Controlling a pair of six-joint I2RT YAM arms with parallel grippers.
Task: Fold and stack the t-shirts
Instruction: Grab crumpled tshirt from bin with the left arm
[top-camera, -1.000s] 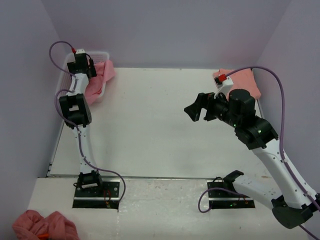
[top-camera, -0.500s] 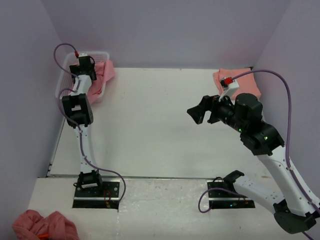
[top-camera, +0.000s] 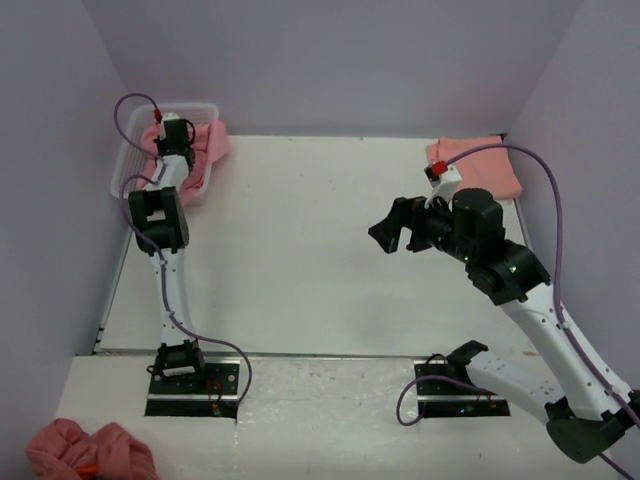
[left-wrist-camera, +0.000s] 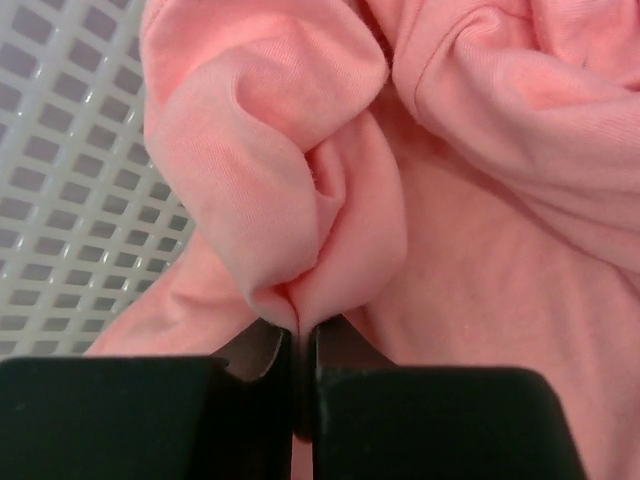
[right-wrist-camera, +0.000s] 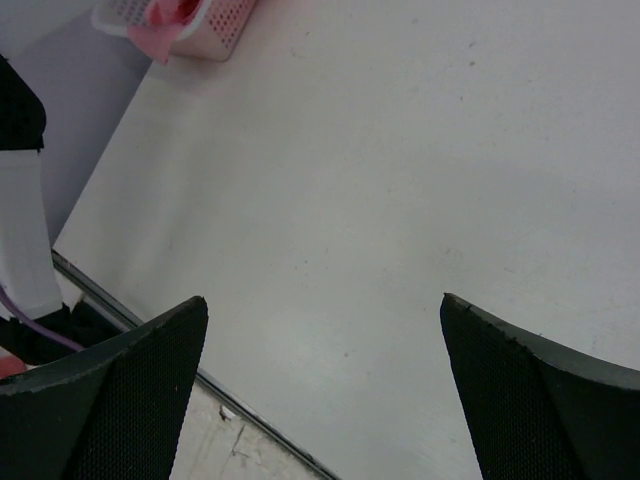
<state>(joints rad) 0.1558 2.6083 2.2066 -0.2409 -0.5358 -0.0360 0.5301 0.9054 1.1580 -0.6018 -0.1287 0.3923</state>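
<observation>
Two jaws of the left gripper (left-wrist-camera: 298, 335) pinch a fold of the rose-pink t-shirt (left-wrist-camera: 300, 200) inside the white basket (left-wrist-camera: 70, 150) at far left, likely to lift it out, while the right gripper (right-wrist-camera: 322, 300) hovers wide open near the folded salmon t-shirt (top-camera: 490, 165) at far right.

One t-shirt (top-camera: 210, 142) in basket (top-camera: 200, 106), far left; second t-shirt (top-camera: 488, 166) far right.

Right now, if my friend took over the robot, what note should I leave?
Left gripper: shut on a fold of the rose-pink cotton t-shirt, inside the white plastic mesh basket at far left.
Right gripper: open, empty, above the white table.
Done: the salmon-orange t-shirt lies folded at the far right corner.
To do: pull the pink one out, fold it, stack it there.
</observation>
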